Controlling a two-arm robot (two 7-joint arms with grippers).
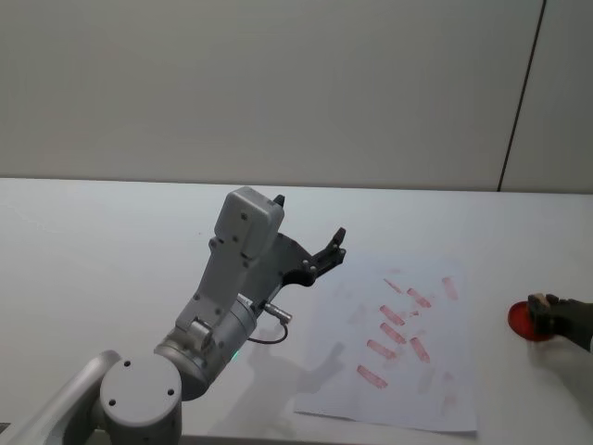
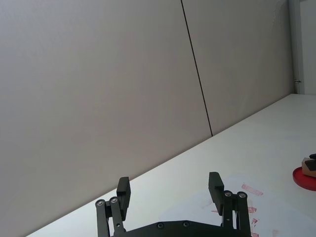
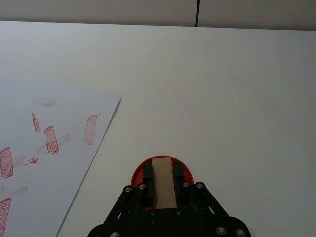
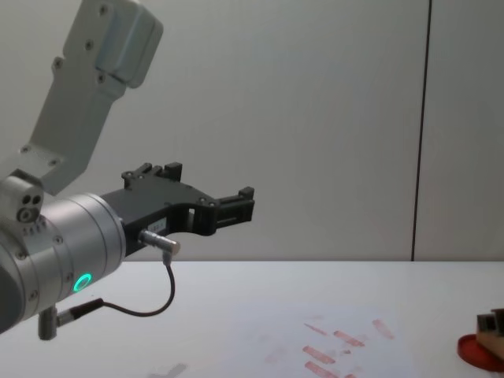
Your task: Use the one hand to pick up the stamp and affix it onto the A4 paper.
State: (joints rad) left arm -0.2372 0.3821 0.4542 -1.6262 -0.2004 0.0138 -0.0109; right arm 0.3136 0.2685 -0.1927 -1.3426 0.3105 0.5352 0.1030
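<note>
Head view: the right gripper (image 1: 545, 311) is seen over the red ink pad (image 1: 519, 321), well apart from the A4 paper (image 1: 435, 408). Left wrist view: the left gripper (image 2: 169, 190) is held raised, fingers (image 2: 123, 190) spread, idle. Right wrist view: the stamp (image 3: 163, 182) is clamped between the right fingers (image 3: 147, 173) on the pad; it is best lifted straight and pressed flat onto bare paper.

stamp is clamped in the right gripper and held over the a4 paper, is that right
Not quite. The right gripper does clamp the stamp, but it is held over the red ink pad, which lies on the table beside the A4 paper, not on it. The right wrist view shows this. The left gripper is open and raised, idle.
</note>
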